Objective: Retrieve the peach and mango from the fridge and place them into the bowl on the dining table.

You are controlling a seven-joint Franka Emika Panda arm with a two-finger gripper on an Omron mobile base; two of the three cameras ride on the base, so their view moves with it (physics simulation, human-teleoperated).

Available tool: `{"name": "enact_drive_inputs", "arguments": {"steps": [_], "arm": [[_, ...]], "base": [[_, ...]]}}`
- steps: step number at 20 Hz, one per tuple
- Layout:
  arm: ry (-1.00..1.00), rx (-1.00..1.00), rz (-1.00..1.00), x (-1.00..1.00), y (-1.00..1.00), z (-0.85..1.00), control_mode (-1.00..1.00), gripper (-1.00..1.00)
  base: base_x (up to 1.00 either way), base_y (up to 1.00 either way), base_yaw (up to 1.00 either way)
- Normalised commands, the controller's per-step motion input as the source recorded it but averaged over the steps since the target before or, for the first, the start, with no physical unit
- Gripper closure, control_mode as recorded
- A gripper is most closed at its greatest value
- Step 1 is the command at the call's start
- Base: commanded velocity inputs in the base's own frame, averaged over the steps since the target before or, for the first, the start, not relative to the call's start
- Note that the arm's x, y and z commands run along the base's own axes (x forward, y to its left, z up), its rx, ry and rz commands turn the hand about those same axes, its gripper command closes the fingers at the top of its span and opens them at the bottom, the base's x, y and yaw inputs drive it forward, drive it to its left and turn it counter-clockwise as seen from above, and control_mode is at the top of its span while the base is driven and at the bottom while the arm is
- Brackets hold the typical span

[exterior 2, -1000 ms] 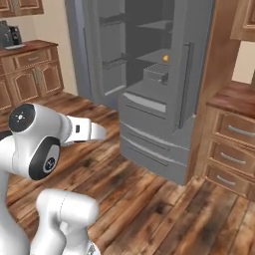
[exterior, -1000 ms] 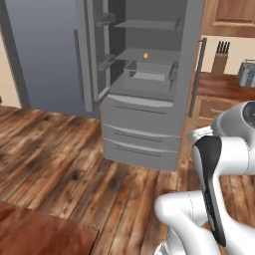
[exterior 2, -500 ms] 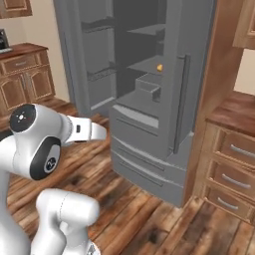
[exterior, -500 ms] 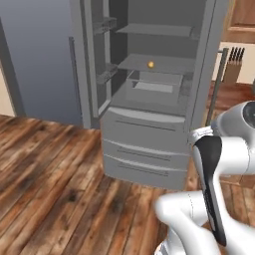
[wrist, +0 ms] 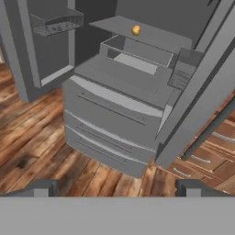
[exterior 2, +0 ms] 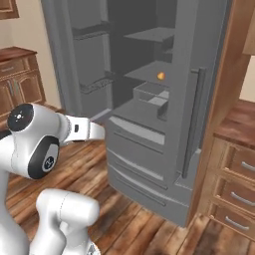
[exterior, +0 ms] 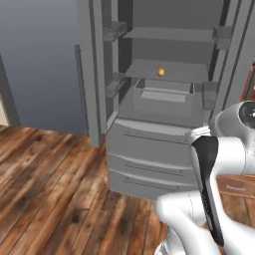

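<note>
Well ahead of the hand (wrist: 114, 187), whose fingers stand fully spread and hold nothing, the fridge (exterior: 149, 164) stands with both doors swung wide (drawers below closed), and one small yellow-orange fruit, the mango (wrist: 136, 30), rests on an inner shelf (wrist: 133, 31).
</note>
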Motion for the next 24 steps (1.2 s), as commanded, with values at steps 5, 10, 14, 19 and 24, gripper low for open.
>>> {"name": "enact_drive_inputs", "arguments": {"steps": [5,10,14,19,24], "arm": [[0.00,0.00,0.00,0.00,0.00,0.00,1.00,-1.00],[0.00,0.00,0.00,0.00,0.00,0.00,1.00,-1.00],[0.00,0.00,0.00,0.00,0.00,0.00,1.00,-1.00],[0.00,0.00,0.00,0.00,0.00,0.00,1.00,-1.00],[0.00,0.00,0.00,0.00,0.00,0.00,1.00,-1.00]], "base": [[0.56,0.00,-0.18],[0.72,0.13,-0.20],[0.81,0.29,-0.19],[0.81,0.36,-0.20],[0.66,0.17,-0.19]]}}
